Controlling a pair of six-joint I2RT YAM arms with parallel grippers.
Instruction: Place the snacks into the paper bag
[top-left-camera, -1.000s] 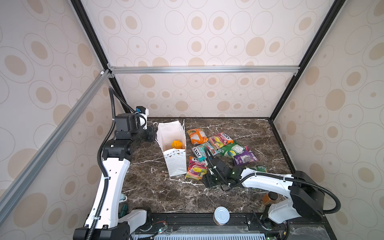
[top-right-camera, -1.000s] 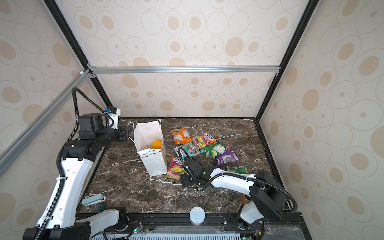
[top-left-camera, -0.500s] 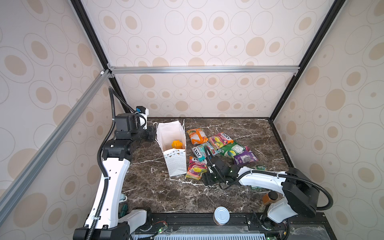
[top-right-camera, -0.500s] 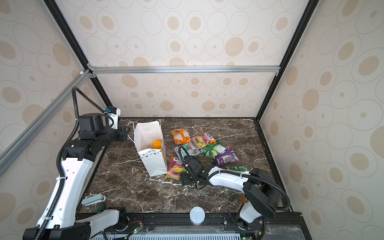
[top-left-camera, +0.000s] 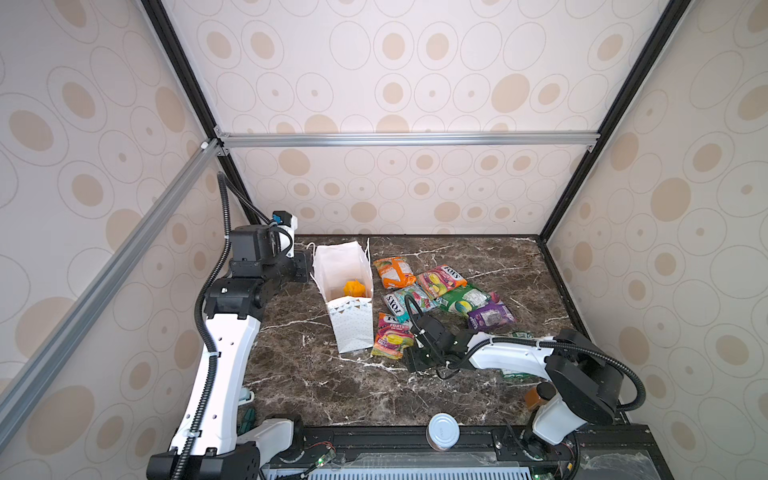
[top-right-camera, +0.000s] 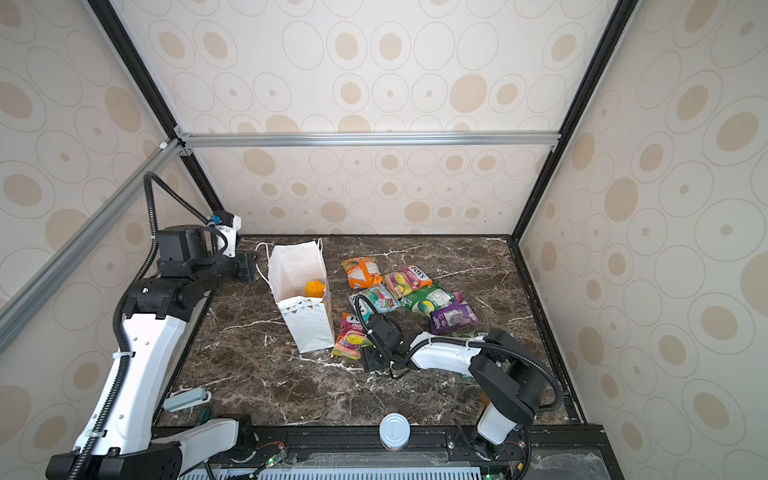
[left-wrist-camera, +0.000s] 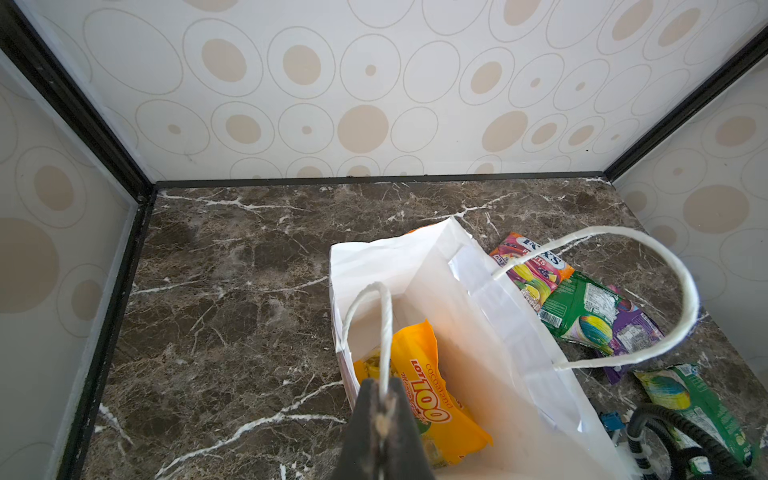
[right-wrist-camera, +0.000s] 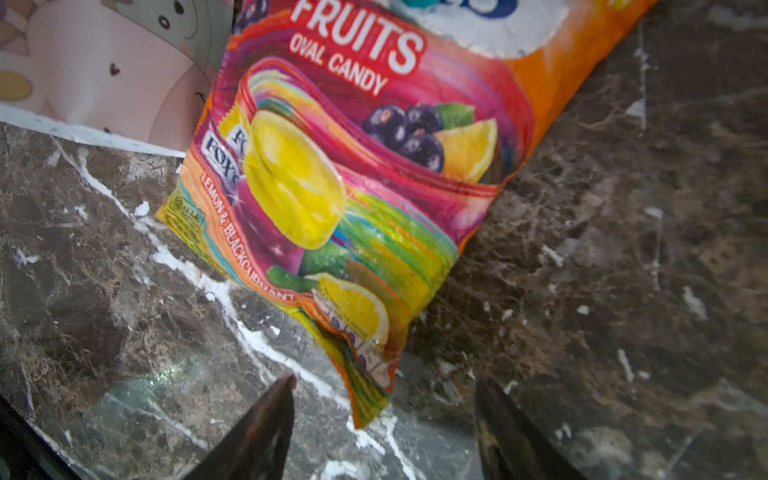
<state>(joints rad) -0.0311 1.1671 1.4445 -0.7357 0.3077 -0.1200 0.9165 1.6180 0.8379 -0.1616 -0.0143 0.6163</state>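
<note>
silver-lidded can (top-left-camera: 443, 431), amber bottle (top-left-camera: 540, 395)

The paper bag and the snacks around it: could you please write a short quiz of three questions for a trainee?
1. True or false: the left gripper is shut on a cord handle of the paper bag.
2. What lies inside the bag? A. an apple B. a yellow packet C. nothing
3. Fill in: the jaws of the right gripper stand ___ near a corner of the FOX'S fruits packet.
Key: 1 true; 2 B; 3 open.
</note>
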